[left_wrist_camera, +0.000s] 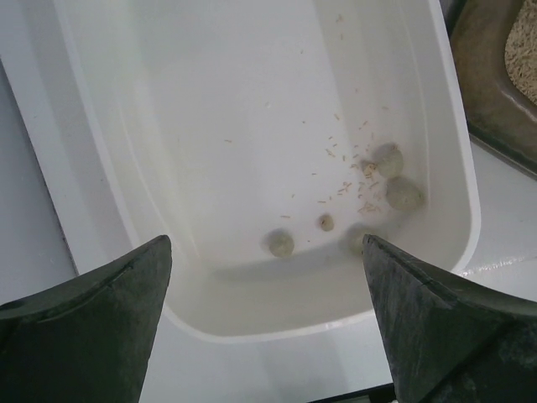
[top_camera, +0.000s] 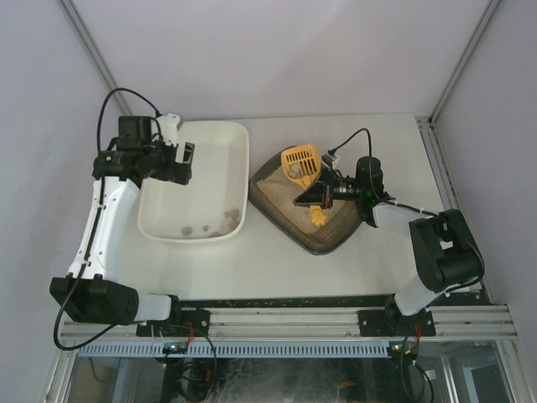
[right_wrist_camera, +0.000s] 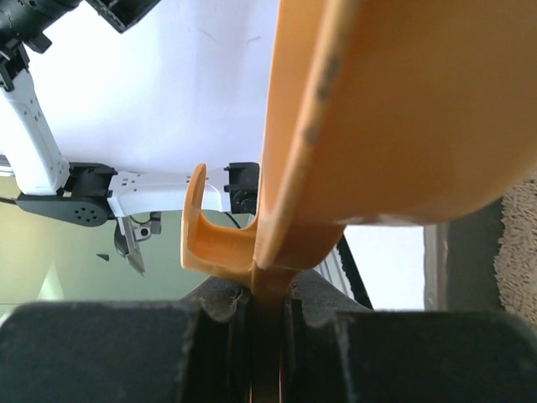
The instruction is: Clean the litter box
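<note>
The litter box (top_camera: 327, 243), a dark brown-grey tray of beige litter, lies right of the table's middle. An orange slotted scoop (top_camera: 300, 164) hangs tilted over its far left corner. My right gripper (top_camera: 323, 195) is shut on the scoop's handle. In the right wrist view the scoop (right_wrist_camera: 403, 109) fills the upper right, its handle pinched between the right gripper's (right_wrist_camera: 268, 315) jaws, with the litter box (right_wrist_camera: 466, 252) at the right edge. My left gripper (top_camera: 180, 162) hovers open over the white tub (top_camera: 239, 138). In the left wrist view the left gripper (left_wrist_camera: 265, 243) is empty.
The white tub (left_wrist_camera: 457, 126) holds several grey clumps (left_wrist_camera: 404, 195) and scattered litter grains at its near end. A corner of the litter box (left_wrist_camera: 487, 75) shows just right of it. Grey walls close in the table's back and sides.
</note>
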Robot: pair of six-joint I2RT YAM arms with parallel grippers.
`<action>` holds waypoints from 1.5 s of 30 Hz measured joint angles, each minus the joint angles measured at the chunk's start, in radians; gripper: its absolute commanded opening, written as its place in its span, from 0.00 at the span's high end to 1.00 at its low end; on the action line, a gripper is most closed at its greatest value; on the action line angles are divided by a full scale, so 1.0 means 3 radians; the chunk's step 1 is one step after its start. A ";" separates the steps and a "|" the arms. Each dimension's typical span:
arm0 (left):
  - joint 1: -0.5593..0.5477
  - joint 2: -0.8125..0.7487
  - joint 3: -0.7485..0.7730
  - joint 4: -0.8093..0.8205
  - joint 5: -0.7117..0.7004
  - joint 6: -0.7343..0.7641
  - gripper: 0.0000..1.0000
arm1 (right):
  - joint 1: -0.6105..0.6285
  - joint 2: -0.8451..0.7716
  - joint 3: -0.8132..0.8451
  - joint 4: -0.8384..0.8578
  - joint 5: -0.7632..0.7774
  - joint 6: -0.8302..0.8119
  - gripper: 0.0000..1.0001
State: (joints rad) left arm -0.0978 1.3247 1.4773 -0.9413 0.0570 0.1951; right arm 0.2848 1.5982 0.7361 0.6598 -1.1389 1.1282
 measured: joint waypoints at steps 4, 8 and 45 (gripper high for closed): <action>0.0314 0.0111 0.0200 -0.0158 0.0301 -0.0013 0.00 | 0.0151 -0.0017 0.0328 -0.0599 0.0064 -0.0245 1.00; 0.0518 0.0229 0.0304 -0.0337 0.0557 -0.0039 0.00 | 0.0481 0.0123 0.1074 -0.1593 0.0284 -0.0726 1.00; 0.1439 0.0155 0.0118 -0.0604 0.0579 -0.0209 0.00 | 0.2997 0.1855 0.3964 -0.5489 0.6003 -0.3742 1.00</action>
State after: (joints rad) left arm 0.3340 1.3712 1.5127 -1.1225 0.2306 0.1326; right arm 1.1839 2.1548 1.9251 -0.9871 0.6621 0.0055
